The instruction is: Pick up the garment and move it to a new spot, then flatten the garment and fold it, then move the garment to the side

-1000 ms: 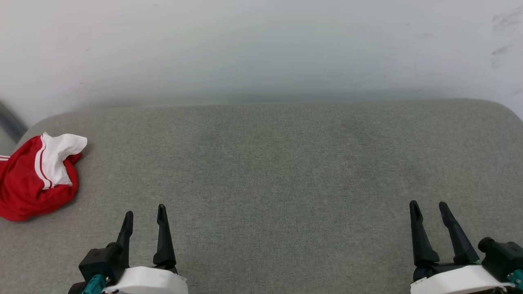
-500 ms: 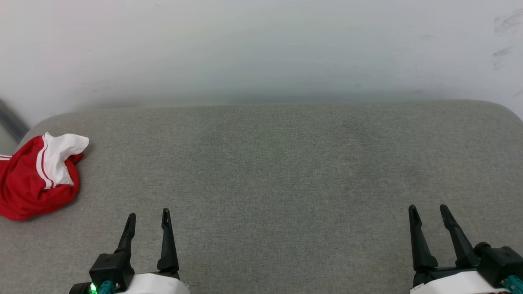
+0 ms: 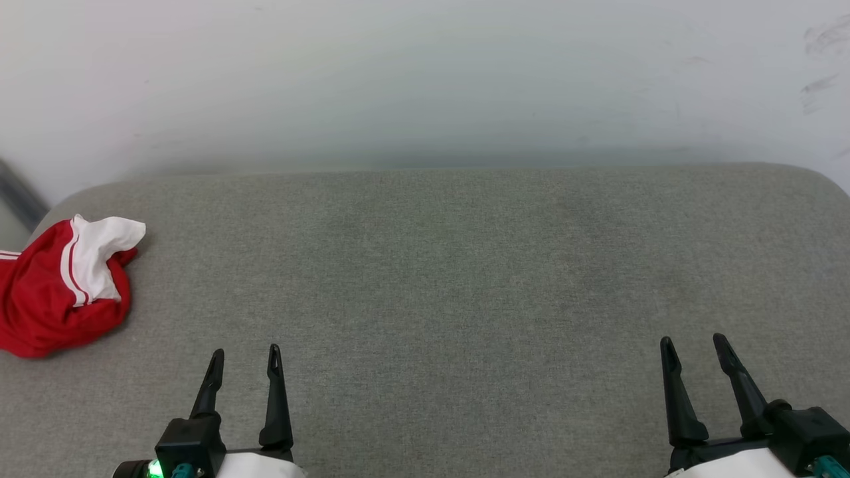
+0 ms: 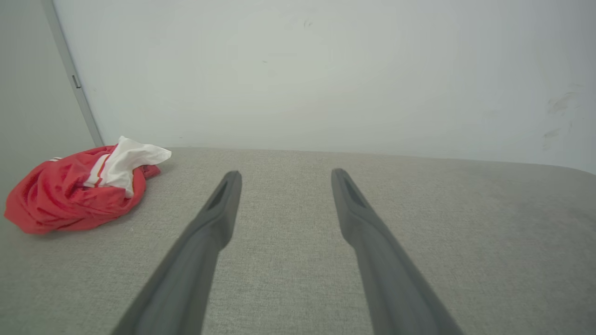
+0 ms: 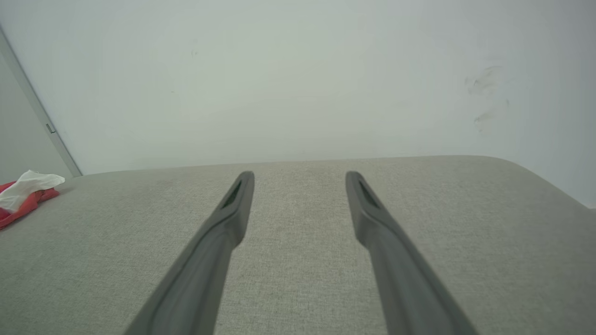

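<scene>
The garment point(image 3: 56, 292) is a crumpled red heap with a white sleeve on top, lying at the far left edge of the grey cushioned surface point(image 3: 451, 265). The left wrist view has the garment point(image 4: 74, 190) at its left, and the garment point(image 5: 21, 197) peeks in at the left edge of the right wrist view. My left gripper point(image 3: 246, 355) hovers well above the surface at the near left, open and empty, to the right of the heap and nearer to me. At the near right my right gripper point(image 3: 694, 345) is open with nothing between its fingers, far from the garment.
A pale wall point(image 3: 425, 79) rises directly behind the surface. A grey vertical strip point(image 4: 74, 79) runs down the wall just behind the garment. The surface's rounded corners point(image 3: 823, 179) curve off at both far ends.
Both grippers have drawn back slightly toward the near edge, the left one more so. The garment has not moved.
</scene>
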You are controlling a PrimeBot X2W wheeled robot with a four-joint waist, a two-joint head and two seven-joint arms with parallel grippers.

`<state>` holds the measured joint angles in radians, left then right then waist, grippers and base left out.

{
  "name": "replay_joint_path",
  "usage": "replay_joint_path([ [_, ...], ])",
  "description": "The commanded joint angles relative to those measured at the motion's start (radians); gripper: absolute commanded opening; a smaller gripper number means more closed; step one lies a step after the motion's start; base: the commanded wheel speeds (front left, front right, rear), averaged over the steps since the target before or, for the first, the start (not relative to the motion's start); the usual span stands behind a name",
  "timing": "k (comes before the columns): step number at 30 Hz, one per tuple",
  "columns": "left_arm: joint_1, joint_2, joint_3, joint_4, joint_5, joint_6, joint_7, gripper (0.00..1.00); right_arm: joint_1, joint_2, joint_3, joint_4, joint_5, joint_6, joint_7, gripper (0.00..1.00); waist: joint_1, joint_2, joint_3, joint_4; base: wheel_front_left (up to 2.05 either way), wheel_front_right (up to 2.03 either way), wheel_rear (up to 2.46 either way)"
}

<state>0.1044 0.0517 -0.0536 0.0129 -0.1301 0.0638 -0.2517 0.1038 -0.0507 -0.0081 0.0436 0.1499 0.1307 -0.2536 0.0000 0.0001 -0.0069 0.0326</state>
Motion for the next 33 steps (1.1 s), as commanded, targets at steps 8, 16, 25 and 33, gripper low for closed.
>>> replay_joint_path([
  [8,0.005,-0.002,-0.003,0.01,0.006,-0.003,-0.014,1.0,0.013,0.001,-0.004,-0.02,0.0,0.0,-0.012,1.0,0.0,-0.0001,-0.002,0.001,0.0,0.0,0.0],
  [16,0.001,-0.002,-0.003,0.022,0.011,-0.003,-0.014,1.0,0.019,0.001,-0.005,-0.02,0.013,0.0,-0.012,1.0,0.0,-0.0001,-0.001,0.004,0.0,0.0,0.0],
  [25,-0.003,-0.002,0.007,0.032,0.026,0.009,-0.014,1.0,0.02,0.001,-0.004,-0.02,0.01,0.0,-0.012,1.0,0.0,-0.0001,0.0,0.015,0.0,0.0,0.0],
  [33,-0.008,-0.002,0.028,0.037,0.026,0.025,-0.014,1.0,0.026,0.001,0.001,-0.03,-0.01,0.0,-0.012,1.0,0.0,-0.0001,0.001,0.097,0.0,0.0,0.0],
])
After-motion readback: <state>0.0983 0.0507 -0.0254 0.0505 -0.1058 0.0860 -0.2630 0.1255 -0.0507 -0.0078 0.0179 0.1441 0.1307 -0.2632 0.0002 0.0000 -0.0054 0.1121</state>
